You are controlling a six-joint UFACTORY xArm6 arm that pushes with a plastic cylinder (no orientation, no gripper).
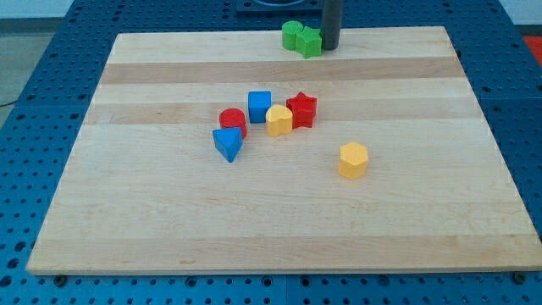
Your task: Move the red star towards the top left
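Note:
The red star [301, 109] sits near the middle of the wooden board [169, 203], touching a yellow block [279, 120] on its left. My tip [330, 47] is at the view's top edge of the board, well above the red star and just right of two green blocks [301, 38]. The tip touches or nearly touches the right green block.
A blue cube [259, 106] sits left of the red star. A red cylinder [232, 122] and a blue triangle block [227, 144] lie further left. A yellow hexagon block [353, 159] stands alone to the lower right.

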